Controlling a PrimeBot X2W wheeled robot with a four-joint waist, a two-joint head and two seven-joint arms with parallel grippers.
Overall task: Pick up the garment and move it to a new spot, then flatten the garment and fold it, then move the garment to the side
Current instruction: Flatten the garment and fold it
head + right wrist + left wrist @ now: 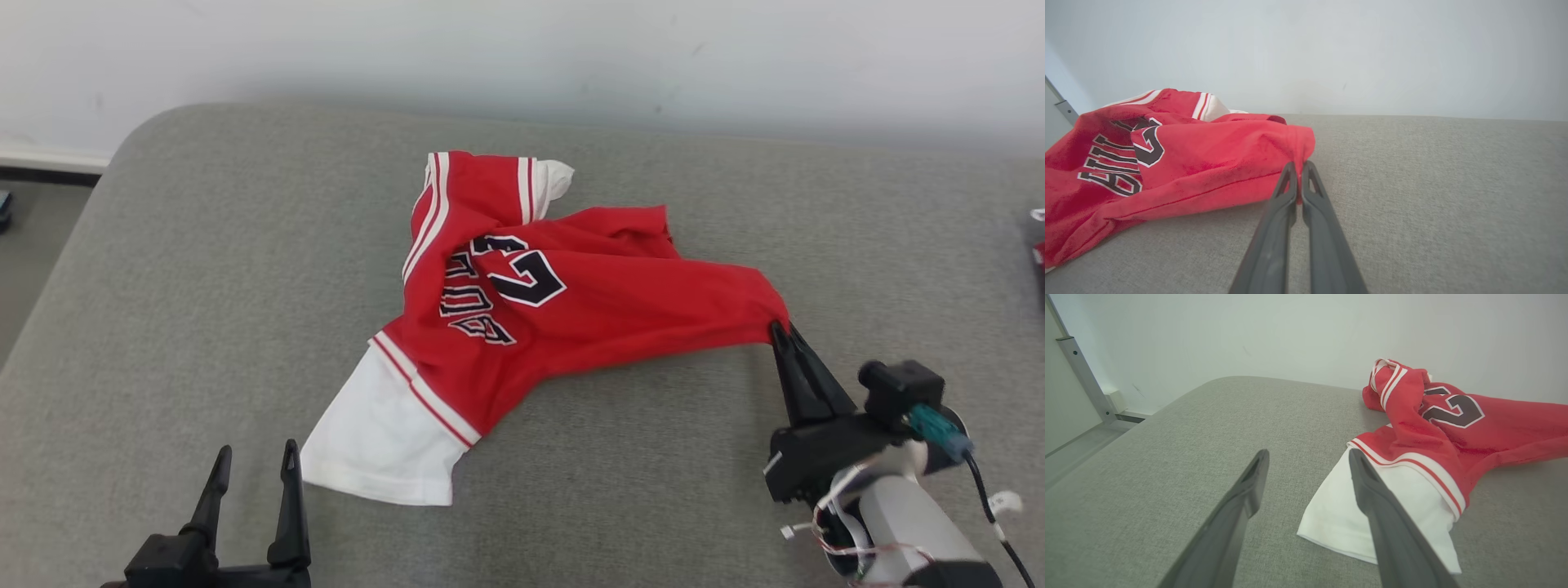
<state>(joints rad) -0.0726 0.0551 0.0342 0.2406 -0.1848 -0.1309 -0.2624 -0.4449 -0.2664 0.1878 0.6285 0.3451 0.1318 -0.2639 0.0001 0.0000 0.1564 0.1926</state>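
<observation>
The red garment [588, 318] lies crumpled mid-table [204, 269] — its white end just beside the left tool [255, 447], whose fingers stand wide apart, holding nothing. The right tool [782, 329] is pinched tight on the garment's right-hand red corner.
</observation>
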